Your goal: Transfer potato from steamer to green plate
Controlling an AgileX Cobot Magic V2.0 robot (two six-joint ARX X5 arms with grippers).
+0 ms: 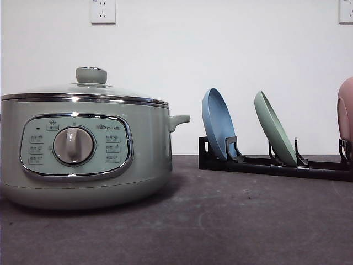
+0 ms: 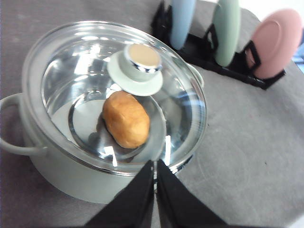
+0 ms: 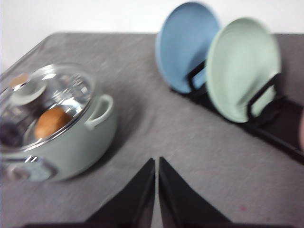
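Sage-green enamel is being shown in the front view: the steamer (image 1: 83,146) is sitting lidded on the grey table (image 1: 231,221), beside a black rack (image 1: 276,164) propping the green plate (image 1: 274,128) upright. From the left wrist, the potato (image 2: 126,118) is being seen under the glass lid (image 2: 85,71), the left gripper (image 2: 155,176) pressed closed, empty. From the right wrist, the right gripper (image 3: 156,175) is likewise being held closed, empty.

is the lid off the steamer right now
No, the glass lid sits closed on the steamer, with the potato visible through it.
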